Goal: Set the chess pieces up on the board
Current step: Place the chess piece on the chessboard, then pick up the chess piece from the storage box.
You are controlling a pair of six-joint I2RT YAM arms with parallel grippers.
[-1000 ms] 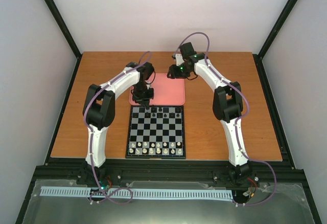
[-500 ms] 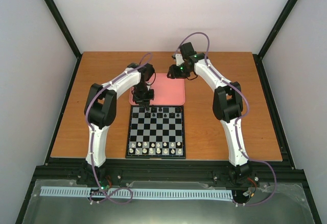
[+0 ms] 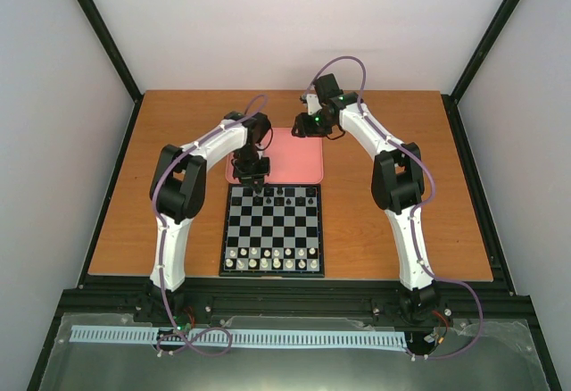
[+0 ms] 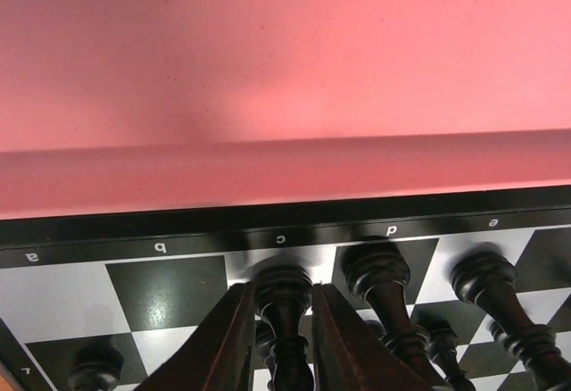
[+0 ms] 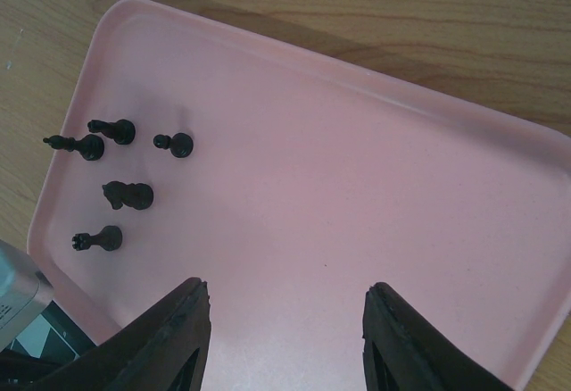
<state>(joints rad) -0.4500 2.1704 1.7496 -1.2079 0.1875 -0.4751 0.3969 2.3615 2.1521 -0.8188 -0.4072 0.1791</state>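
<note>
Left gripper [image 4: 284,342] is sitting low over the far row of the board [image 3: 272,226], jaws narrow on either side of a black piece [image 4: 284,297]. The piece is standing upright on the square marked c, third in from the board's far-left corner, right by the far rim. The fingers [image 4: 234,337] are flanking it very closely. I cannot tell whether they are pinching it or just clear of it.

Black pieces on d [image 4: 379,275] and e [image 4: 486,275] are standing beside it in the same row. A smaller black one [image 4: 94,369] is showing a row nearer. White pieces [image 3: 272,257] are filling the two rows at the board's near edge.

Right gripper [image 5: 285,300] is hovering over the pink tray [image 5: 357,186], jaws wide, holding nothing. The tray is lying on the table [image 3: 464,186], butted against the board's far edge. Five loose black pieces [image 5: 129,195] are standing upright near the tray's edge at the left of the right wrist view.

My read: this is the placing step for one back-row black piece, with the task roughly mid-way on the black side.

Next move calls for opening fully and lifting straight up. Any sideways drift is risking a knock on the d piece. Then go for a tray piece, which needs no uprighting since they are all standing.
</note>
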